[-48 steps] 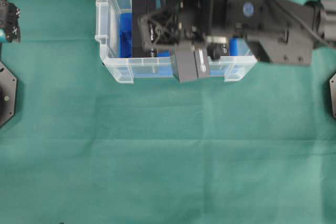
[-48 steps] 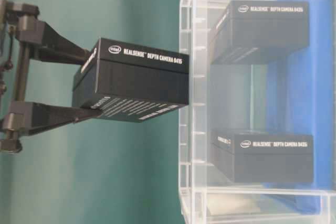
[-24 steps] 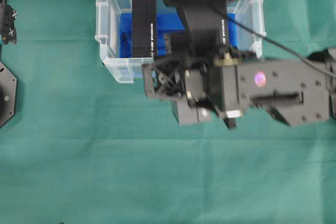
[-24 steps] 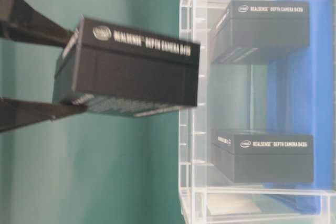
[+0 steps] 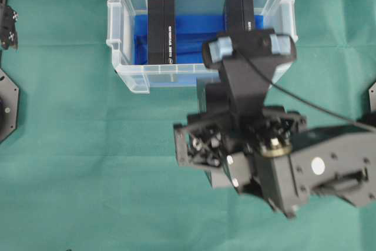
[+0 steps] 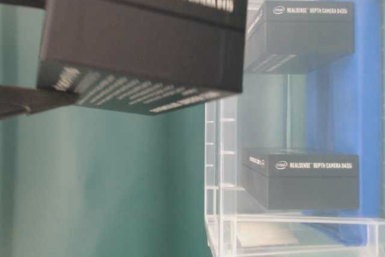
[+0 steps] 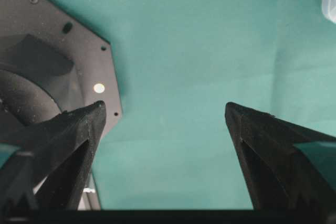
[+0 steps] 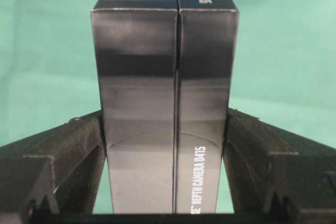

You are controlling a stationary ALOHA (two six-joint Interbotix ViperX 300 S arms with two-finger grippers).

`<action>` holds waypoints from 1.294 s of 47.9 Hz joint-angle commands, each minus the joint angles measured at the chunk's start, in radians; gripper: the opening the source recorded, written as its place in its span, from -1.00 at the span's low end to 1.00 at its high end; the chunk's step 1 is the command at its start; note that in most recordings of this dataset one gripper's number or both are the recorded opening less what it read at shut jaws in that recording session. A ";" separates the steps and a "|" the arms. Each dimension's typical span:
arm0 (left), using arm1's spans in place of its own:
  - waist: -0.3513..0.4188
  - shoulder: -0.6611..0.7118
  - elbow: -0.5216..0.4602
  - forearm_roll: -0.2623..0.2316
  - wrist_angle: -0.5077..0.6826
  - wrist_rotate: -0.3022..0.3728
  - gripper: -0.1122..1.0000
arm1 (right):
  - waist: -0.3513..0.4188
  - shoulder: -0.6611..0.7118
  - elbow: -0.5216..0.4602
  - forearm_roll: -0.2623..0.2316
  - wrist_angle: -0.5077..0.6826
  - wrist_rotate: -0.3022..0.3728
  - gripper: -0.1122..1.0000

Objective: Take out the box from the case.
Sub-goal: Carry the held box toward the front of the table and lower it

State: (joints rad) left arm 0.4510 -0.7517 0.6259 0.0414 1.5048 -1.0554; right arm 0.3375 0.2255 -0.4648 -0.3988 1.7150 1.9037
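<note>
Holding the box (image 8: pixel 164 103) clamped in my right gripper (image 8: pixel 164 182) clear of the case (image 5: pixel 126 72) — ready for set-down; left gripper (image 7: pixel 165 114) gapes wide, empty.

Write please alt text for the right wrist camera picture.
The right gripper clamps an upright black box between its two black fingers, seen end-on above the green cloth. White print on the box reads "DEPTH CAMERA D415".

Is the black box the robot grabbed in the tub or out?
Out. The right gripper holds the box over green cloth, clear of the tub.
</note>
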 commanded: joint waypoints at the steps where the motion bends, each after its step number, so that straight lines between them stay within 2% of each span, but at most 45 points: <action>1: 0.000 0.002 -0.009 0.003 -0.002 0.002 0.98 | 0.009 -0.035 -0.029 -0.008 0.002 0.012 0.42; 14: 0.000 0.003 -0.009 0.003 -0.002 0.002 0.97 | 0.031 -0.028 -0.029 -0.009 -0.002 0.041 0.42; 39: 0.000 0.003 -0.009 0.003 -0.002 -0.002 0.97 | 0.031 0.017 -0.020 0.011 -0.017 0.044 0.42; 51: 0.000 0.002 -0.009 0.003 -0.002 0.002 0.97 | 0.025 0.032 0.040 0.037 -0.069 0.049 0.42; 62: 0.000 0.002 -0.008 0.003 -0.002 0.002 0.97 | 0.021 0.034 0.150 0.055 -0.170 0.110 0.42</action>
State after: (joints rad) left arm 0.4495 -0.7517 0.6274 0.0414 1.5033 -1.0554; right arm 0.3620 0.2823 -0.3313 -0.3482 1.5754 2.0064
